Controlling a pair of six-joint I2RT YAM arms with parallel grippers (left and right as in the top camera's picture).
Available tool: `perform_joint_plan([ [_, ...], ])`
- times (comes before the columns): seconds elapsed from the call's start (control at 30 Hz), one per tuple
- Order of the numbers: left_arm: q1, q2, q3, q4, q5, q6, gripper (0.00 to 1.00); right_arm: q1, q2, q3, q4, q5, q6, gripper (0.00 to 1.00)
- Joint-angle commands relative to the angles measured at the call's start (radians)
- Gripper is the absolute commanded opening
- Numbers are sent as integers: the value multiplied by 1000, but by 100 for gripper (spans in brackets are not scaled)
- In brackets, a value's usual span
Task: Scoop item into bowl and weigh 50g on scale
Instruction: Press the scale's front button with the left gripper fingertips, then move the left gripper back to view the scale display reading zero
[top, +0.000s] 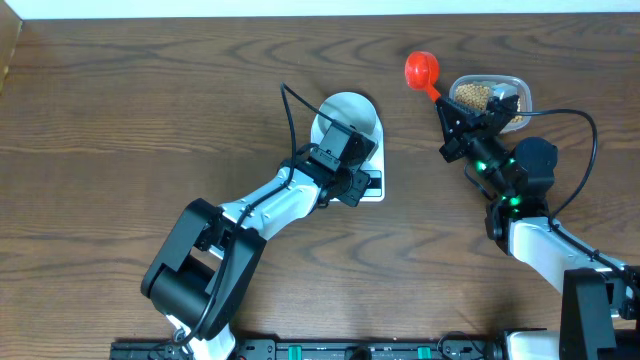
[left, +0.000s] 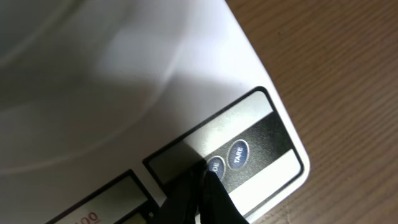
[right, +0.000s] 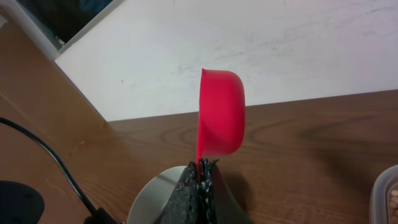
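left claw (left: 204, 186) pinched closed, empty, tips at left round button (left: 216, 166) on front edge of scale (left: 249, 93) | bowl (top: 350, 112) on scale, just beyond that claw | right claw (right: 200, 180) clamped on handle of red scoop (right: 221, 112) | beans (top: 474, 95) in clear tub (top: 522, 95) beside scoop, far across desk (top: 120, 120)

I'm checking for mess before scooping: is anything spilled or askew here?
Nothing stands out. No beans lie loose on the table; they sit in the clear tub. The bowl rests on the scale, the right gripper holds the red scoop, and the left gripper's shut tips are at a scale button.
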Motion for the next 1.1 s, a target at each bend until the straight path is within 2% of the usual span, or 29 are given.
perform_joint_plan([
  [0.0,-8,50,-13,-27,34,-13,7,-3,3,17,3,7,-15,1],
  [0.13,-11,50,-14,-26,33,-13,7,-3,3,17,3,7,-15,1],
  [0.23,-11,36,-11,-33,-45,-12,7,-3,3,17,3,8,-15,1],
  [0.3,-11,-14,8,-68,-103,-12,7,-3,3,17,3,24,-15,1],
  [0.53,-11,-200,20,-205,-103,-13,7,-6,3,22,12,128,-14,1],
  [0.63,-10,-251,20,-252,-172,-13,7,-11,3,34,10,181,-14,1],
  [0.7,-9,-265,20,-256,-209,-13,7,-18,3,48,6,196,-12,1],
  [1.07,57,-267,20,-290,-214,-18,7,-39,3,119,-146,192,99,1],
])
